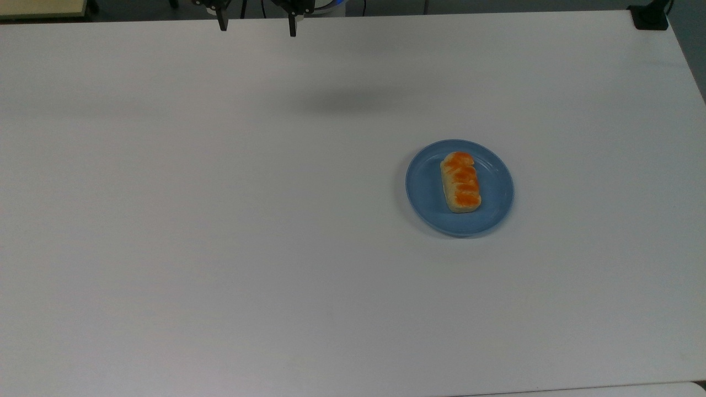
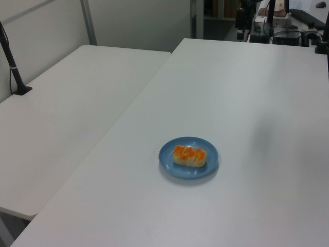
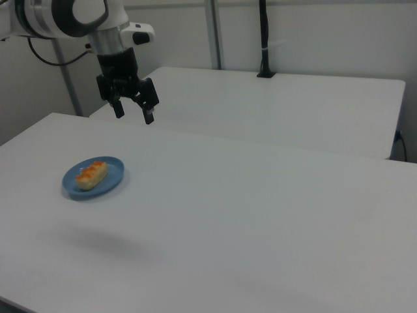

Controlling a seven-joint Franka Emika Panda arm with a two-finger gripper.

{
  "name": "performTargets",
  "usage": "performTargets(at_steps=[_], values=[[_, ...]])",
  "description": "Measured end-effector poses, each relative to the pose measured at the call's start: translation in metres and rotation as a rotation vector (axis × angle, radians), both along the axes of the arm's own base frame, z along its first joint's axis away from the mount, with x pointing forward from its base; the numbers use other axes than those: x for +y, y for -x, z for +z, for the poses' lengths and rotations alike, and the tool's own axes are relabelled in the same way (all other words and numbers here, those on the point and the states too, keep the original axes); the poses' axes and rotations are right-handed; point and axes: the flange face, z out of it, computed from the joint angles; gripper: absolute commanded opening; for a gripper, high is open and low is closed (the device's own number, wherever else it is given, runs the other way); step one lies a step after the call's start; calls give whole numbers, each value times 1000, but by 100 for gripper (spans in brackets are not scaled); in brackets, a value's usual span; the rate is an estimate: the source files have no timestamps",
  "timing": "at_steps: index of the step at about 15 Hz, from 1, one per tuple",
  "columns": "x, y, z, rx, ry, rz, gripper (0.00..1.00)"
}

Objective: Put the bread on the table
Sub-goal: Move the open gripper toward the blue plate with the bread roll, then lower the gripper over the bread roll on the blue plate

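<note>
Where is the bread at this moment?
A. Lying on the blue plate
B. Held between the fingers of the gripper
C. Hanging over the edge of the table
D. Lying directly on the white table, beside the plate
A: the bread lies on the blue plate, which stands on the table, while the open gripper hangs in the air away from it, holding nothing.

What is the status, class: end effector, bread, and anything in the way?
End effector open, empty, high above the table. Bread lying on the blue plate, untouched. Nothing between them.
</note>
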Motion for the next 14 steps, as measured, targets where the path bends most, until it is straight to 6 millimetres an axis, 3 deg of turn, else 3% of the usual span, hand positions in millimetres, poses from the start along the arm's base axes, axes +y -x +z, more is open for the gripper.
performTargets(at_steps=[8,10,14], values=[[16,-1,-3,5,-31,23,100],[35,-4,-9,15,-62,49,100],[96,-19,-29,-5,-83,56,100]])
